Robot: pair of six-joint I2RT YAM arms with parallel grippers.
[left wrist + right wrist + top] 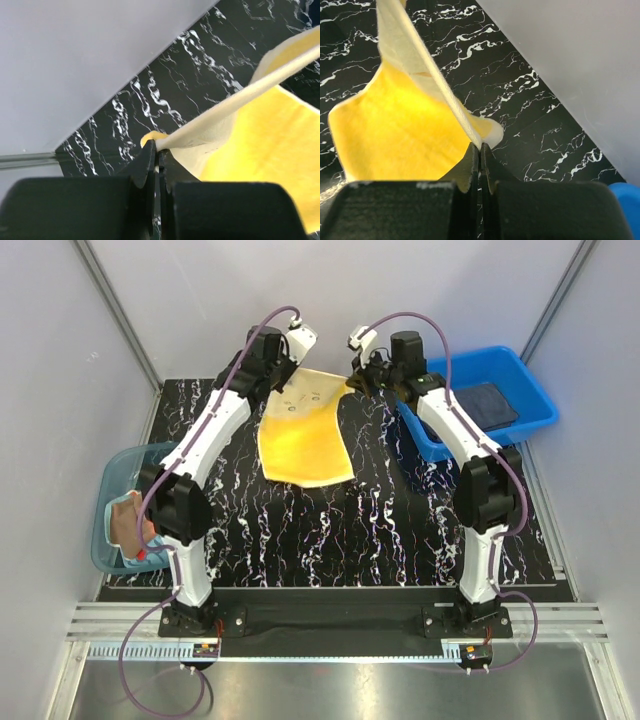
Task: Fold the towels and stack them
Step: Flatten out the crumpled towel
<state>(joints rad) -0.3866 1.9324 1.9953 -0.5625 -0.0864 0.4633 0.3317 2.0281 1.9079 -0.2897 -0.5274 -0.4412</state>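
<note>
A yellow towel (305, 435) hangs stretched between both grippers at the far side of the black marbled table (330, 530); its lower part lies on the table. My left gripper (287, 365) is shut on the towel's far left corner (156, 142). At the other far corner, my right gripper (362, 380) is shut on the towel (481, 145). The towel's pale underside faces up along the held edge, with small dark marks on it (300, 400). A dark slate-blue towel (485, 403) lies in the blue bin. A brownish-tan towel (128, 520) sits in the teal tub.
The blue plastic bin (535, 390) stands at the far right of the table. A translucent teal tub (108, 495) sits on the table at its left edge. Grey walls close in behind and at both sides.
</note>
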